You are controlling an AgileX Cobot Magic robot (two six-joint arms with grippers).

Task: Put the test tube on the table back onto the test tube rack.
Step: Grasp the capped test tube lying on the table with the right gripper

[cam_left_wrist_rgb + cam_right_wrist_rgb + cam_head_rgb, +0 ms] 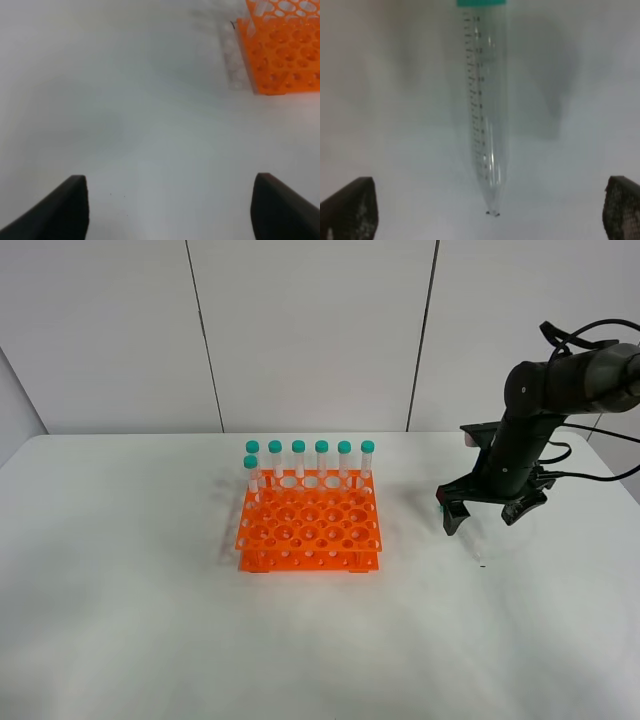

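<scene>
The test tube [485, 115] lies flat on the white table [150, 590], to the right of the orange test tube rack [309, 525]. It is clear, with a teal cap and a pointed tip. In the exterior high view the tube [472, 545] is faint, its teal cap just beside one finger. My right gripper [484, 517] hangs open right over it, one finger on each side, not touching; it also shows in the right wrist view [487, 200]. My left gripper [172, 200] is open and empty over bare table, with the rack [285, 45] ahead of it.
Seven identical teal-capped tubes [310, 462] stand upright along the rack's back row and its back left corner. The rack's other holes are empty. Grey wall panels stand behind the table. The left arm is out of the exterior high view.
</scene>
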